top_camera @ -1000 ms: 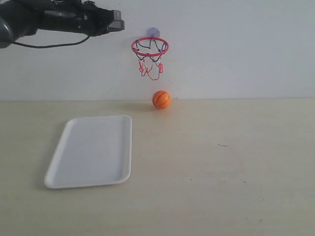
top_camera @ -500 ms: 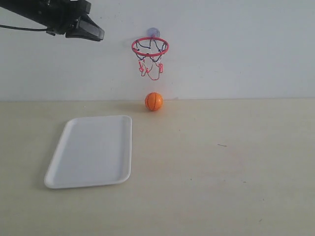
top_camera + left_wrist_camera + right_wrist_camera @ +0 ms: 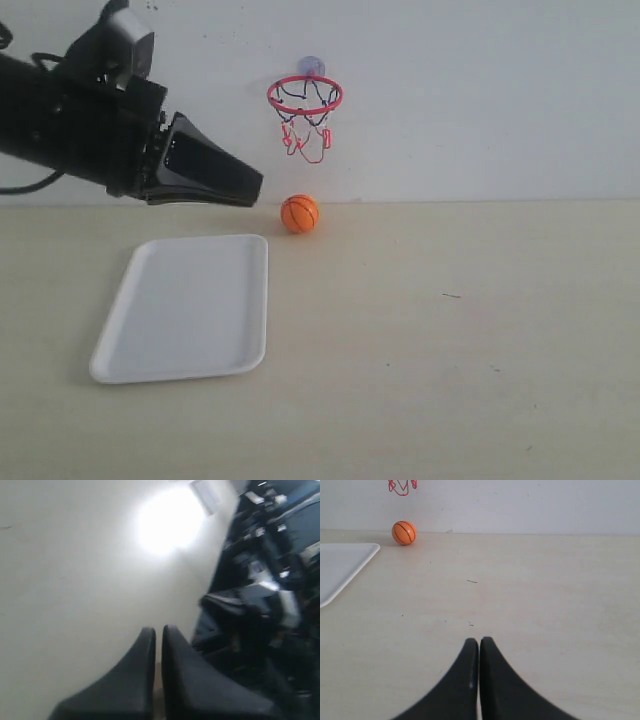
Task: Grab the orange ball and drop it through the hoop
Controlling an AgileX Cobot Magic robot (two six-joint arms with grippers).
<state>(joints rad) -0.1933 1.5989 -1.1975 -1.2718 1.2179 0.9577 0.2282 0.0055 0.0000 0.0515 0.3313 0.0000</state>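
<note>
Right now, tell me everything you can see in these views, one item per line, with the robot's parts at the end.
ball: one, orange with black seams, on the table near the foot of the wall, below the hoop and slightly to its left.
hoop: one, red ring with dark and red net, mounted on the wall.
tray: one, white, flat on the table's left side.
table: one, pale beige.
wall: one, white, behind the table.
left arm: one, black, raised, left of the ball, jaws shut.
right arm: only its black jaws show, shut, over the table.
</note>
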